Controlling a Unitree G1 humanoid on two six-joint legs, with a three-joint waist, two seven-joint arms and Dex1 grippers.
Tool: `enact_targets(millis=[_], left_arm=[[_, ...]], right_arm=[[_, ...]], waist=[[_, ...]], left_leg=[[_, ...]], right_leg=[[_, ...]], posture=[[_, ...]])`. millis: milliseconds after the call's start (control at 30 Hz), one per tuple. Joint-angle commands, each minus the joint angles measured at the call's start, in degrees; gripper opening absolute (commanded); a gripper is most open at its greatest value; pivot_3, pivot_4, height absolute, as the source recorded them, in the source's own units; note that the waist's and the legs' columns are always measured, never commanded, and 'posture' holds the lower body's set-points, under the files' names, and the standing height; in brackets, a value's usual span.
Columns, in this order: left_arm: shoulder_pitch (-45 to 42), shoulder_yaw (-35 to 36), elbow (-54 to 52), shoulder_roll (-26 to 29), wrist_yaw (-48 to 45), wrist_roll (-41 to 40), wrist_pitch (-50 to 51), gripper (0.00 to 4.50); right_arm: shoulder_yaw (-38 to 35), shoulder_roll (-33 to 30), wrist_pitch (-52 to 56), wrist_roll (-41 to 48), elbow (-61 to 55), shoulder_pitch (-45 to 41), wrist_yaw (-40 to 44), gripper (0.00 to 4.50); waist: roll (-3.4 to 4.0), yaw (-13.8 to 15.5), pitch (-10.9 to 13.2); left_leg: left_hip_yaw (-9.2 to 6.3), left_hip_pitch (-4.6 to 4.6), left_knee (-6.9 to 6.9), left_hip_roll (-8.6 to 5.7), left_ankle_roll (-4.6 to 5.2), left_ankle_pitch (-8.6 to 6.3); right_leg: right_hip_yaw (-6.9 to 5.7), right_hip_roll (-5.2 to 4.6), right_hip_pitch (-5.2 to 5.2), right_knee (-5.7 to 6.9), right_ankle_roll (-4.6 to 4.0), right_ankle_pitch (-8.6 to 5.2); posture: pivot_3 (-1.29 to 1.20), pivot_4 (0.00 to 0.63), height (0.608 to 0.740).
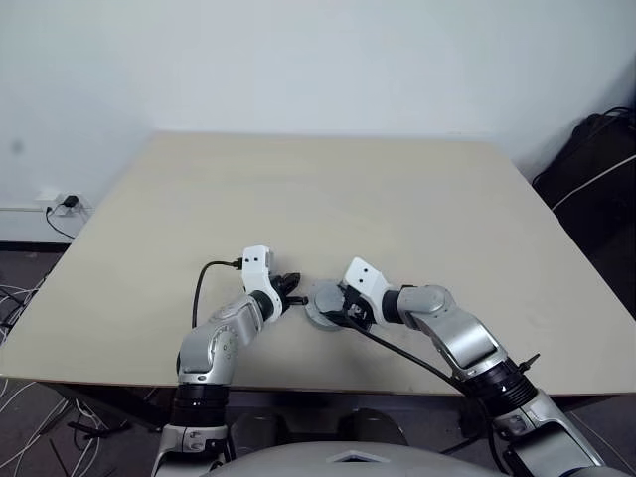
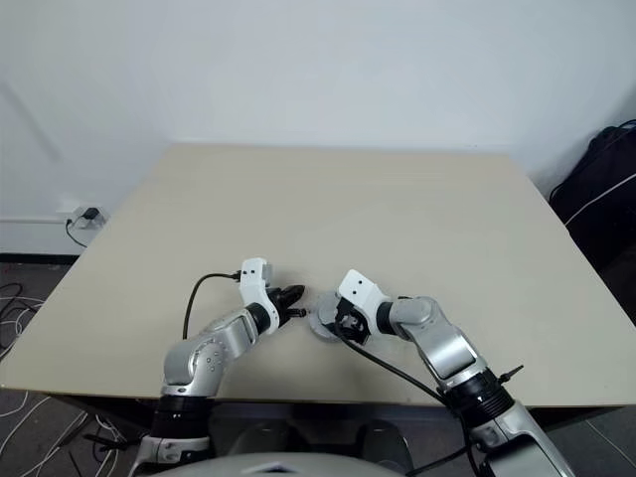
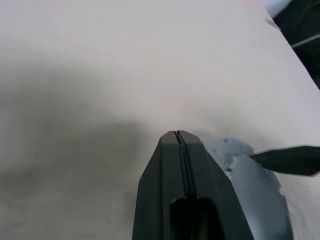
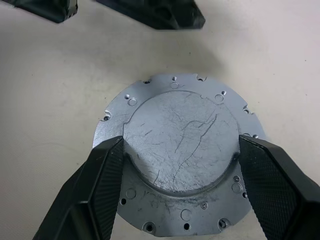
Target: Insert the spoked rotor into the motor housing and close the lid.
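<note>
Silver-grey metal: one lid (image 4: 177, 150) in sight, a round disc lying flat on the counter (image 1: 397, 199) near its front edge, rimmed face up. That face is scratched, with a raised round centre and a lower rim ringed with small holes and notches. One disc counted. Whether anything sits underneath it cannot be told.

Two grippers, both close to the disc:
- Right gripper (image 4: 177, 165): fingers spread wide, one on each side of the lid's raised centre. The textured fingers (image 4: 100, 190) lie right against the step on both sides, so it looks like a hold across the centre, though firm contact is hard to confirm from the wrist view. In the head views it comes in from the right side, angled down onto the disc.
- Left gripper (image 3: 178, 137): fingers pressed fully together, a thin seam between them, nothing held. It sits just beside the lid's left edge, tip close to the rim, pointing across toward it. Touching or a hair apart – can't tell.

Counter is a pale beige top.

Off the counter: one wall socket (image 1: 68, 207) with a plug low on the left wall, loose cables on the floor at the left, one dark bag (image 1: 596, 174) at the right against the white wall.
</note>
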Motion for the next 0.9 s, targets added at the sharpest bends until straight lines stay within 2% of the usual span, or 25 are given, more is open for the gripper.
enact_targets(millis=[33, 733, 867, 900], left_arm=[[-0.4, -0.7, -1.0, -0.1, -1.4, -1.5, 0.9, 0.0], [-1.5, -4.4, 1.4, 0.0, -1.7, -1.1, 10.9, 0.0], [-1.6, -4.3, 1.5, -0.3, -1.2, -0.7, 10.8, 0.0], [-1.6, -4.1, 1.5, -0.4, -1.0, -0.6, 10.6, 0.0]], right_arm=[[-0.1, -0.4, 0.6, -2.0, 1.7, -0.6, -1.5, 3.16], [-0.8, -1.0, 0.3, -1.6, 1.3, -0.5, -1.3, 3.16], [-1.5, -3.5, 0.6, -0.9, 0.5, 0.4, 0.6, 4.48], [-1.7, -4.4, 0.6, -0.9, 0.4, 0.7, 1.1, 4.48]], waist=[[-0.01, 0.0, 0.0], [0.05, -0.1, 0.0], [0.09, 0.2, 0.0], [0.1, 0.4, 0.0]], left_leg=[[0.0, 0.0, 0.0, 0.0, 0.0, 0.0], [-0.01, 0.03, -0.25, -0.01, 0.0, 0.0], [-0.01, 0.02, -0.27, -0.05, 0.0, 0.0], [-0.02, 0.01, -0.3, -0.09, 0.01, 0.0]], right_leg=[[0.0, 0.0, 0.0, 0.0, 0.0, 0.0], [-0.03, 0.0, 0.05, -0.27, 0.08, 0.04], [-0.02, -0.01, 0.09, -0.37, 0.12, 0.07], [-0.02, -0.04, 0.1, -0.43, 0.12, 0.07]], posture=[[0.0, 0.0, 0.74], [0.0, 0.0, 0.74], [0.0, 0.0, 0.74], [0.0, 0.0, 0.74]])
